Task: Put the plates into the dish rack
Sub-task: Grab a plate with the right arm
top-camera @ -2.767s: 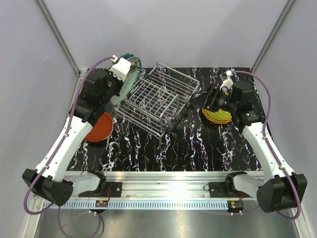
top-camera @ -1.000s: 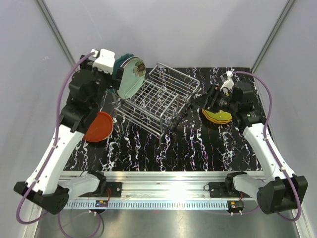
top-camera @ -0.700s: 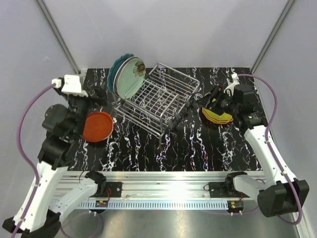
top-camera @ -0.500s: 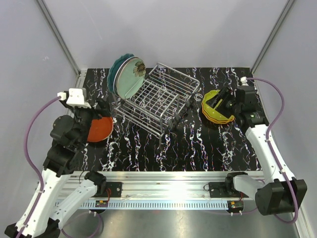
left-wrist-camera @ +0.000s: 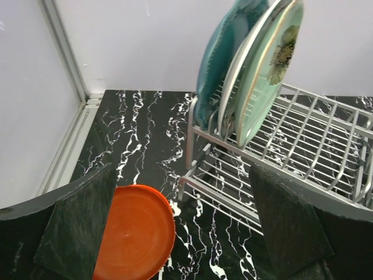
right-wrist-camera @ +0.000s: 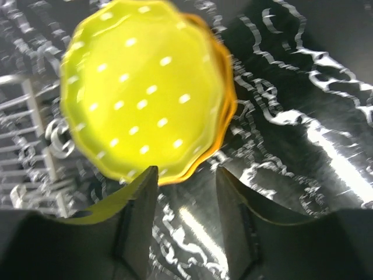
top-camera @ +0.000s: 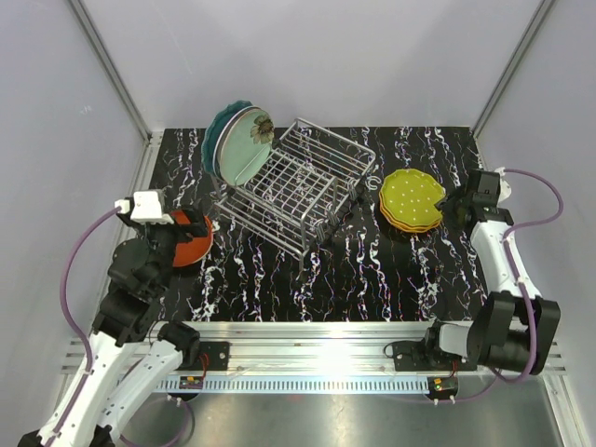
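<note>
The silver wire dish rack point(top-camera: 298, 186) stands mid-table. A teal plate point(left-wrist-camera: 218, 58) and a mint plate point(left-wrist-camera: 268, 70) stand upright in the slots at its left end point(top-camera: 237, 142). A red-orange plate point(top-camera: 194, 240) lies flat on the table left of the rack. My left gripper point(top-camera: 186, 228) hovers over it, open wide and empty, with the plate point(left-wrist-camera: 137, 233) near its left finger. A yellow-green dotted plate point(top-camera: 412, 197) tops a stack over an orange plate point(right-wrist-camera: 227, 111). My right gripper point(top-camera: 453, 203) sits just right of the stack. It is open, with only table between its fingers point(right-wrist-camera: 140, 216).
The black marbled table point(top-camera: 372, 270) ends at metal rails on the left and at the front. Grey walls close the back and sides. The rack's wire floor point(left-wrist-camera: 303, 134) to the right of the standing plates holds nothing.
My left arm left the mint plate standing in the rack, swung away and came back high over the red-orange plate. My right gripper pulled back rightward off the yellow stack and narrowed.
</note>
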{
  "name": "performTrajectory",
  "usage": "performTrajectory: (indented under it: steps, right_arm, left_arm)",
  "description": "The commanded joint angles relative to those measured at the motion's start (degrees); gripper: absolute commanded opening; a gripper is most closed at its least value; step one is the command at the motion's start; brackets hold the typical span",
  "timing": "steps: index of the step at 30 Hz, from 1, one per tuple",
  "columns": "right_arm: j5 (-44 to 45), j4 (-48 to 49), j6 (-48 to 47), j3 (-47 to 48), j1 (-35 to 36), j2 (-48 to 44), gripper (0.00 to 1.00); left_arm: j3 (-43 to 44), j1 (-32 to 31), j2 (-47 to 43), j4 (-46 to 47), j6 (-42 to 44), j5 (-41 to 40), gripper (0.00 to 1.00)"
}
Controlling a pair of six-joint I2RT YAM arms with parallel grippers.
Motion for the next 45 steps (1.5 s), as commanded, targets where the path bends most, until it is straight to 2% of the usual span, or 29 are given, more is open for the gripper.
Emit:
performTrajectory:
  steps: [1, 4, 18, 23, 33, 45]
  right_arm:
    - [3.9, 4.08, -0.8, 1.02, -2.04, 3.78, 0.5]
    - [2.58, 5.22, -0.71, 1.63, -2.74, 7.56, 0.46]
    - [2.22, 9.98, 0.52, 3.22, -3.09, 19.87, 0.4]
    - [1.7, 10.24, 0.61, 3.66, -3.27, 21.72, 0.39]
    - [1.61, 9.72, 0.08, 1.81, -3.45, 20.93, 0.31]
    - [0.56, 7.61, 0.61, 2.33, -3.97, 17.51, 0.02]
  left_arm:
    - [-0.59, 0.1, -3.63, 4.94, -1.25, -4.13, 0.99]
    - [-1.29, -0.08, -5.66, 5.82, -1.34, -5.63, 0.99]
    - [-0.77, -0.17, -5.14, 4.33, -1.6, -7.04, 0.99]
    - [-0.68, -0.17, -4.7, 3.98, -1.6, -6.77, 0.99]
    - [-0.59, -0.25, -4.17, 3.54, -1.43, -6.6, 0.99]
    - [-0.5, -0.25, -4.08, 3.1, -1.25, -7.04, 0.99]
